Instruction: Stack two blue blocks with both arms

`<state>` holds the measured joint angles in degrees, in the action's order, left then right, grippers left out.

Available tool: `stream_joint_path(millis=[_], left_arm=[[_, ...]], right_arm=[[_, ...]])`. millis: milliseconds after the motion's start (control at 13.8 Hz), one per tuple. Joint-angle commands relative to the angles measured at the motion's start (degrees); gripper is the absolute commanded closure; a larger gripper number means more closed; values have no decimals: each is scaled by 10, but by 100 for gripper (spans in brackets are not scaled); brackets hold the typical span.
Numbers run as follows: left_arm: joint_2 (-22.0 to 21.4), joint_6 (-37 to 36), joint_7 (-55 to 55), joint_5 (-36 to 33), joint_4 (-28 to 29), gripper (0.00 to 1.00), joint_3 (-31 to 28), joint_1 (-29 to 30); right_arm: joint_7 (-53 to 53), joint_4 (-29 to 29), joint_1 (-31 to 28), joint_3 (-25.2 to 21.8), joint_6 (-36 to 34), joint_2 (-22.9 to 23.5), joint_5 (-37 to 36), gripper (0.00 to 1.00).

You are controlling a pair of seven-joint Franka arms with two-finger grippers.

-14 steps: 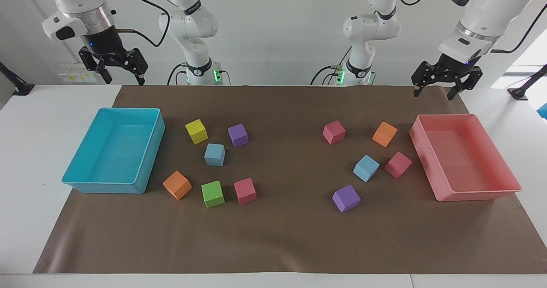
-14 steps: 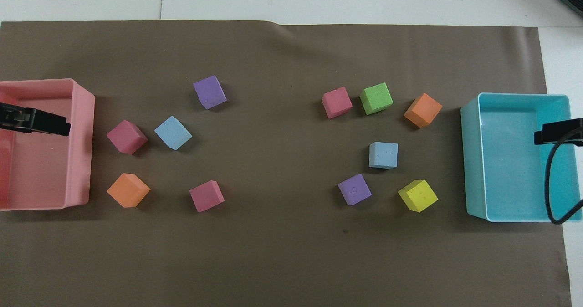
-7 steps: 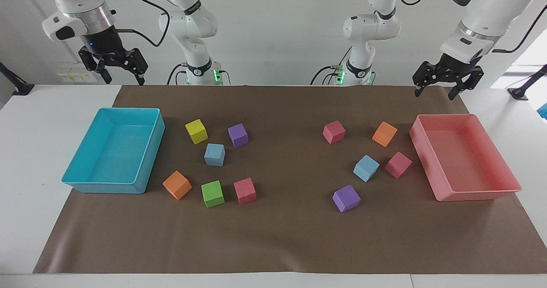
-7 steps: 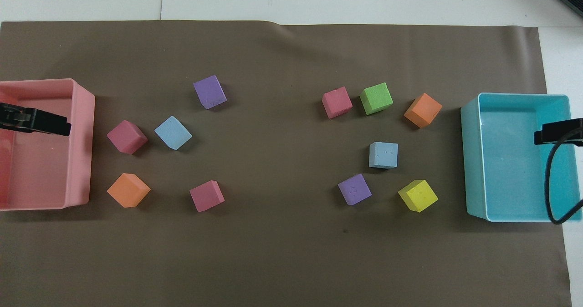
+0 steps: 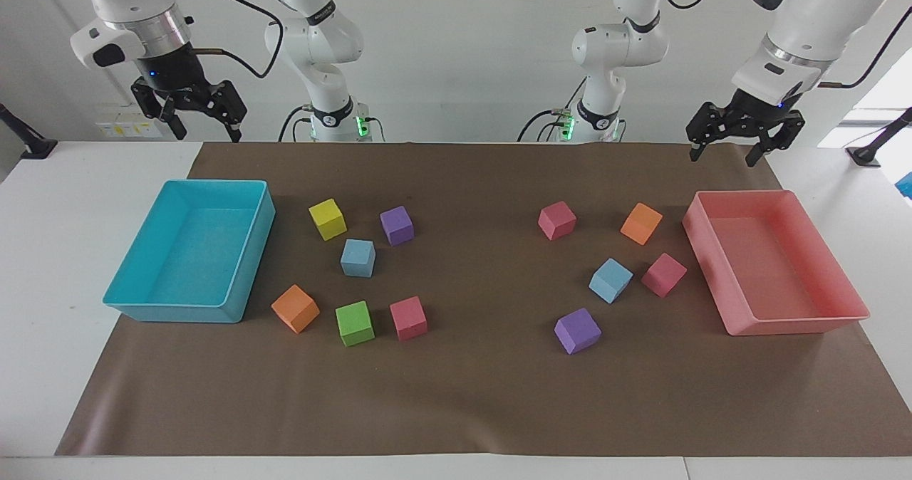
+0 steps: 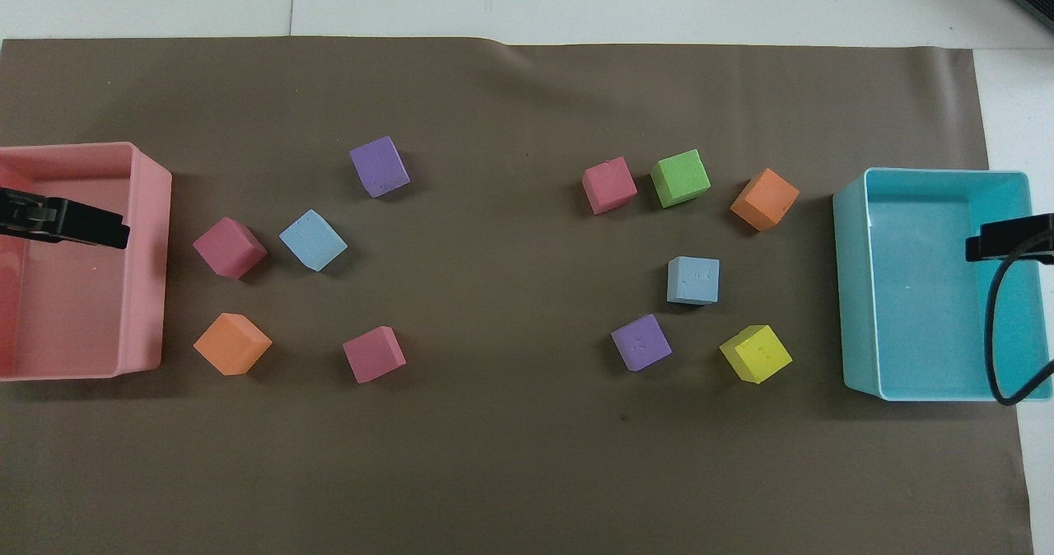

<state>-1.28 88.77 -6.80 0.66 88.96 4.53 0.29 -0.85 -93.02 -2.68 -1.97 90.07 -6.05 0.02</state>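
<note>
Two light blue blocks lie apart on the brown mat. One blue block (image 5: 358, 258) (image 6: 692, 280) sits among the cubes beside the turquoise tray. The other blue block (image 5: 610, 280) (image 6: 313, 240) sits next to a pink cube near the pink tray. My left gripper (image 5: 722, 158) is open and empty, up in the air over the pink tray (image 5: 784, 320). My right gripper (image 5: 206, 135) is open and empty, up in the air over the turquoise tray (image 5: 178, 314). Both are well away from the blocks.
Around the first blue block lie a yellow cube (image 5: 328, 219), a purple cube (image 5: 397, 225), an orange cube (image 5: 295, 308), a green cube (image 5: 355, 322) and a pink cube (image 5: 408, 317). Around the second lie two pink cubes, an orange cube (image 5: 641, 223) and a purple cube (image 5: 577, 330).
</note>
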Motion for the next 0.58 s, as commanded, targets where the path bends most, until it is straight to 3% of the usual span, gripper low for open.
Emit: stream_joint_path(millis=[0, 506], left_arm=[[0, -18, -5, 7, -8, 0, -6, -7], [1, -8, -6, 7, -9, 0, -6, -7]], right_arm=[[-5, -7, -7, 1, -2, -6, 1, 0], [0, -5, -5, 1, -3, -5, 1, 0]])
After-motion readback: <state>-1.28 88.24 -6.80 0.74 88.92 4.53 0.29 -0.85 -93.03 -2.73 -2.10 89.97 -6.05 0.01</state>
